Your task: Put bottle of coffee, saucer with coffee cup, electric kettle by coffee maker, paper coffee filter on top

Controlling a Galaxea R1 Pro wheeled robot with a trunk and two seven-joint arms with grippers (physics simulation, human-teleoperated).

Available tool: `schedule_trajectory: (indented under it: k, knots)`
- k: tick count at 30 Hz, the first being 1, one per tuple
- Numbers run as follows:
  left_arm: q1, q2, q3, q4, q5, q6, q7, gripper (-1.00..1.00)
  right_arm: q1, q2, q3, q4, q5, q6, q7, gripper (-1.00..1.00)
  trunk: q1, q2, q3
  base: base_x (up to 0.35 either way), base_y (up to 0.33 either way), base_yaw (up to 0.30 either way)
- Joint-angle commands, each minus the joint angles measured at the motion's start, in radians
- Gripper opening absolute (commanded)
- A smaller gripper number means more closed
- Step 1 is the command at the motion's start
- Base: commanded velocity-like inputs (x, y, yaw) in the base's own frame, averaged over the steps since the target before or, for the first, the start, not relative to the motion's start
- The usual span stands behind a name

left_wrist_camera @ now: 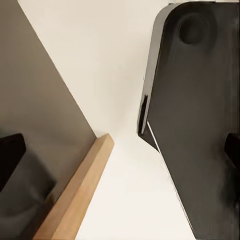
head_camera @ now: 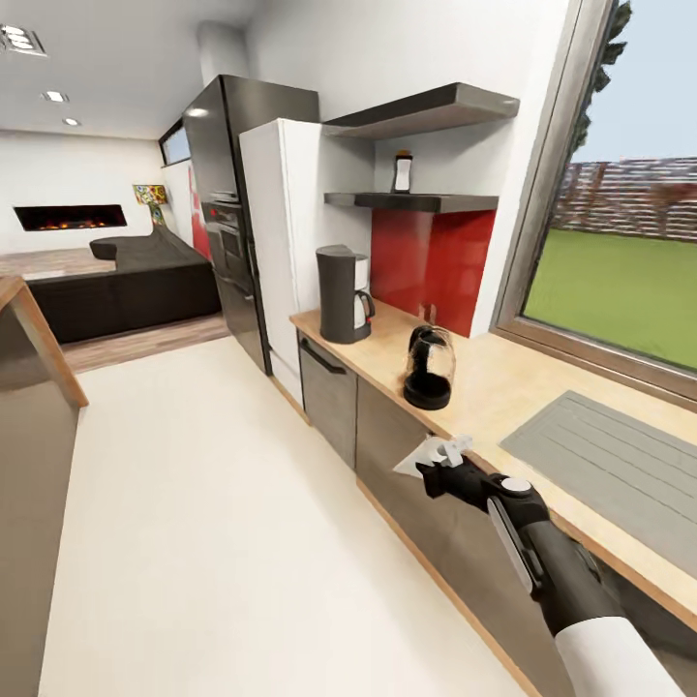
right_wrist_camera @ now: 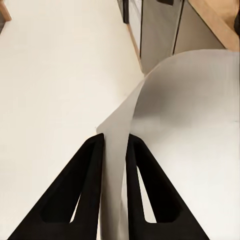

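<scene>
A home kitchen open to a living room: a light-wood tabletop (head_camera: 503, 387) over grey cabinets with a steel sink (head_camera: 620, 465), a white fridge (head_camera: 281, 242), built-in oven (head_camera: 227, 242), and a sofa (head_camera: 126, 281) by a fireplace (head_camera: 70, 217).

Right hand (right_wrist_camera: 114, 145) pinching the white paper coffee filter (right_wrist_camera: 185, 130), pale floor (right_wrist_camera: 55, 75) beneath, grey cabinets (right_wrist_camera: 157, 30) beyond

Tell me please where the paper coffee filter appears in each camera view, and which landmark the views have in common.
Head view: paper coffee filter sits lower centre, pinched in the right gripper beside the kitchen countertop edge.
Left wrist view: not in it.
Right wrist view: the filter fans out from between the gripper's fingers.
Shared landmark: the pale floor.
</scene>
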Motion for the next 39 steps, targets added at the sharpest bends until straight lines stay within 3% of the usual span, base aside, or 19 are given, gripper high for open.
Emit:
schedule_trajectory:
  k: [1,9,25,39]
  knots:
    - [0.000,-0.011,0.005,-0.008,-0.002,-0.007,0.001,1.00,-0.001,0.000,0.001,-0.002,0.004,0.005,0.004,-1.00,0.001,-0.002,-0.002,0.236,0.226,0.227]
    - [-0.001,-0.056,0.003,-0.108,-0.003,0.001,0.003,1.00,-0.001,0.000,0.001,-0.003,0.004,0.005,0.004,-1.00,0.001,-0.002,-0.002,0.237,0.224,0.184]
    - [-0.001,-0.059,0.002,-0.115,-0.003,0.003,0.003,1.00,-0.001,0.000,0.001,0.006,0.006,0.005,0.004,-1.00,0.001,-0.002,-0.002,0.299,0.169,0.002]
    - [-0.001,-0.059,0.002,-0.114,-0.003,0.003,0.001,1.00,-0.001,0.000,0.001,0.005,0.006,0.005,0.004,-1.00,0.001,-0.002,-0.002,0.334,0.012,0.000]
